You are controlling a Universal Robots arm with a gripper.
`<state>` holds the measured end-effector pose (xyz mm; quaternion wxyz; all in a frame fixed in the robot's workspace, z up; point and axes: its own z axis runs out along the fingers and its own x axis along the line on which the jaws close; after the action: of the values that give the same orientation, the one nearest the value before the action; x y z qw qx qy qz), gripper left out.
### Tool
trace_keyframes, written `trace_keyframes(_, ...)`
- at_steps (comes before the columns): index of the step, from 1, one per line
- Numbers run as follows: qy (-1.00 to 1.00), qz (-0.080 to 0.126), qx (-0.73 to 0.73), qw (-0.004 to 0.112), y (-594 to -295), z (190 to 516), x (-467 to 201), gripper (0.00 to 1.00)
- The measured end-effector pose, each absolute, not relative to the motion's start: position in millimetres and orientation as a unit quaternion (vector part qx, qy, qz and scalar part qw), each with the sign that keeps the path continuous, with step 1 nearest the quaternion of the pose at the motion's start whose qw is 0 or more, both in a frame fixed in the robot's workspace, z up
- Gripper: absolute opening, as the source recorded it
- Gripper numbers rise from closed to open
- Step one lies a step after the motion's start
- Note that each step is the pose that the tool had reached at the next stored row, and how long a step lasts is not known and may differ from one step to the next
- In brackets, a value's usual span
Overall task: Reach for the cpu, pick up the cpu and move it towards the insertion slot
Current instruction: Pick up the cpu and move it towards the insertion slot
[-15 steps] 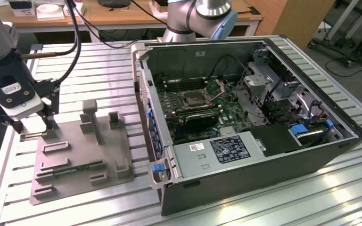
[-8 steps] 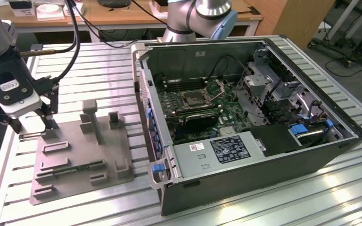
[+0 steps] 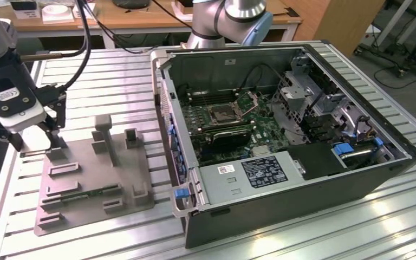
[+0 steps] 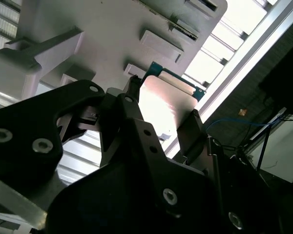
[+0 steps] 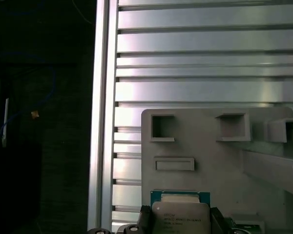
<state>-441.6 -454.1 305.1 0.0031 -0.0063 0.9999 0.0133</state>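
Note:
The cpu (image 5: 180, 218) is a small square chip with a silvery top and a teal rim. In both wrist views it sits between my two dark fingers (image 4: 129, 97), which press on its opposite edges. My gripper (image 3: 38, 142) is shut on the cpu (image 4: 161, 100) over the far corner of the grey tray (image 3: 85, 179), at the exterior view's left. The chip is clear of the tray. The insertion slot (image 3: 226, 112) is a square metal-framed socket with its flap raised. It lies on the motherboard inside the open computer case (image 3: 280, 179), well to the right of my gripper.
The grey tray (image 5: 219, 161) carries several raised blocks and recesses, plus a green circuit strip (image 3: 85, 194). The tray and the case rest on a ribbed aluminium table (image 3: 106, 81), whose edge rail (image 5: 103, 112) runs close beside the tray. Drive cages and cables fill the case's right side.

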Motion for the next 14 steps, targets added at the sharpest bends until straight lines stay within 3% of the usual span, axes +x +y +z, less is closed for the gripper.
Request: trace_keyframes(14,1.0,0.018,-0.006,0.003,-454,343,-442,0.55)
